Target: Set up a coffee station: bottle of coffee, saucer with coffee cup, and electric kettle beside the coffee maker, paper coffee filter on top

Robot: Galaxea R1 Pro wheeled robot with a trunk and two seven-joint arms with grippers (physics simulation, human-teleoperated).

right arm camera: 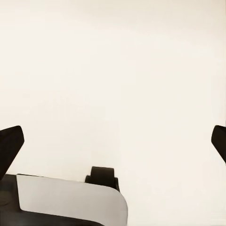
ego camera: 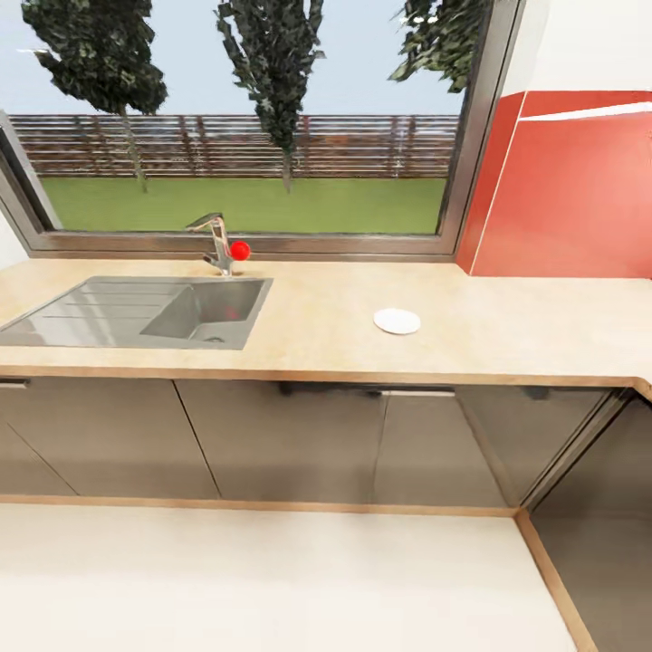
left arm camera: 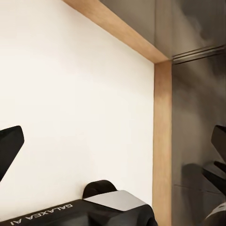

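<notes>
— Head view: where's the small plain white round saucer (ego camera: pixel 397 321)?

— I see it lying alone on the long light beige wood-grain countertop (ego camera: pixel 507 335), right of the inset grey steel sink (ego camera: pixel 136 311).

— Grippers?

— My left gripper (left arm camera: pixel 115 146) and right gripper (right arm camera: pixel 115 141) both gape wide, empty, over pale floor (right arm camera: pixel 113 70).

Wide window (ego camera: pixel 244 118) showing trees, red wall panel (ego camera: pixel 570 190), pale floor (ego camera: pixel 254 580).

text: "GALAXEA AI" in white, upside down | on: black arm housing (left arm camera: pixel 70 214) (left wrist view) | elsewhere: no readable lettering
</notes>
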